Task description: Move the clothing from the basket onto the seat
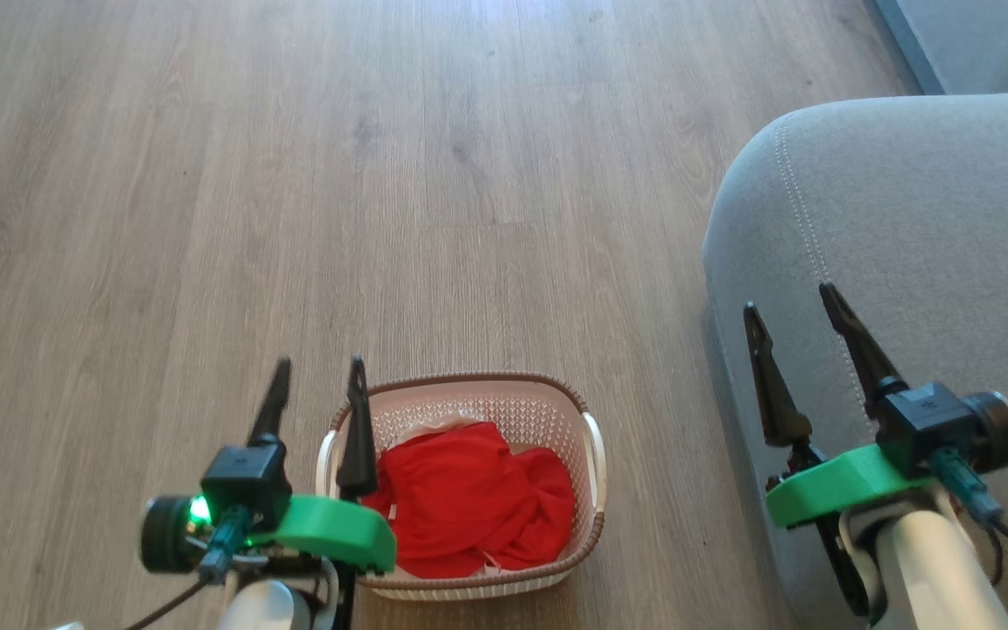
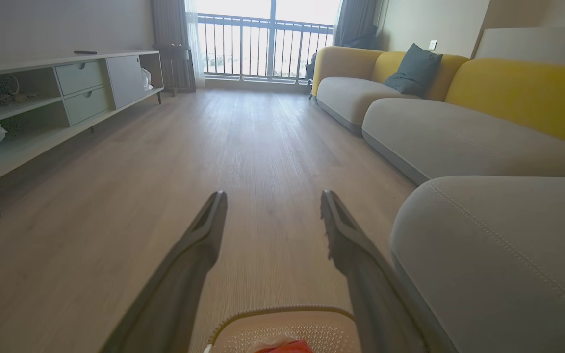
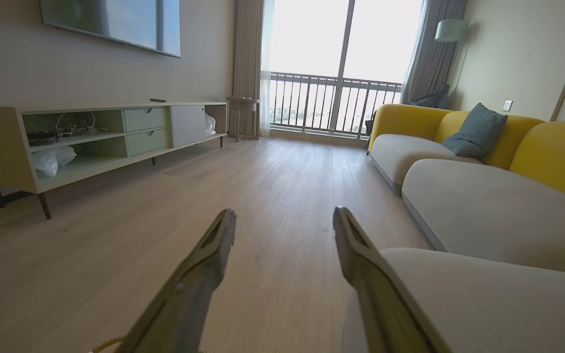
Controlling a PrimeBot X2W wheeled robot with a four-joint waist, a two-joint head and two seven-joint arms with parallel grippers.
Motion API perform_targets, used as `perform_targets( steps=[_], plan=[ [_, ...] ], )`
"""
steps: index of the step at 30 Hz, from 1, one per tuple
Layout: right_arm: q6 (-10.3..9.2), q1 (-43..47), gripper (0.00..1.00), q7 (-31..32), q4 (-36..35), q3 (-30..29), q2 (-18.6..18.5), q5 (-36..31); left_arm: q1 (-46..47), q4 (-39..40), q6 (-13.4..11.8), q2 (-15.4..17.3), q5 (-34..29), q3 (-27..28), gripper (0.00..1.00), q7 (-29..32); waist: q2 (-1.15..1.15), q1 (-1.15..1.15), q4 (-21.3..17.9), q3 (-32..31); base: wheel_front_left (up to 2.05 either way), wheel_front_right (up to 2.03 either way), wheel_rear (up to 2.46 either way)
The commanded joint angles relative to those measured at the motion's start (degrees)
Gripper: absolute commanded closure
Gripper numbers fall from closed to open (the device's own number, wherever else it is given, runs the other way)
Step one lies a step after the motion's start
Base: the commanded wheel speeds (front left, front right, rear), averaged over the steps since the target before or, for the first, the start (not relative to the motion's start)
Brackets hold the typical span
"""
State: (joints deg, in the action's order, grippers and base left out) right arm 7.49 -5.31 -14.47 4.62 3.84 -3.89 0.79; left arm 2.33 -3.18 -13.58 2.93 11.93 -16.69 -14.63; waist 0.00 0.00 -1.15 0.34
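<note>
— Red clothing (image 1: 469,499): where kept?
— Heaped in the basket (image 1: 504,387), on the floor (image 1: 381,175) just left of the seat (image 1: 924,219). None on the seat yet.
— Left hand (image 1: 320,360)?
— Spread wide, holding nothing. Its inner finger crosses the basket's left rim in the head view. The heap lies to its right, back toward the robot and below the fingertips.
— Right hand (image 1: 787,297)?
— Spread, empty, above the seat's rounded edge, well apart from the basket.
— Nearer arm?
— Left, by my reckoning: a reach down and inward.
</note>
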Motion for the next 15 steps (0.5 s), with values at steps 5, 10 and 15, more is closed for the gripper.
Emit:
perform_targets(
  steps=[5, 10, 15],
  plan=[
    [0.00, -2.19, 0.00, -0.52, 5.71, 0.68, 0.39, 1.19, 1.95, -2.99, 2.22, -0.04, 2.40, 1.58, 0.00, -0.37, 0.00, 0.00, 0.07, -0.11, 0.00, 0.00, 0.00],
    [0.00, -2.98, 0.00, -0.52, 8.75, 1.12, 0.47, 1.77, 1.85, -5.20, 2.61, -0.04, 1.98, 1.04, 0.00, -0.37, 0.00, 0.00, 0.18, 0.10, 0.00, 0.00, 0.00],
    [0.00, -3.45, 0.00, -0.52, 9.44, 1.30, 0.33, 1.58, 1.91, -6.27, 2.62, -0.05, 2.29, 0.61, 0.00, -0.37, 0.00, 0.00, 0.25, 0.22, 0.00, 0.00, 0.00]
  ],
)
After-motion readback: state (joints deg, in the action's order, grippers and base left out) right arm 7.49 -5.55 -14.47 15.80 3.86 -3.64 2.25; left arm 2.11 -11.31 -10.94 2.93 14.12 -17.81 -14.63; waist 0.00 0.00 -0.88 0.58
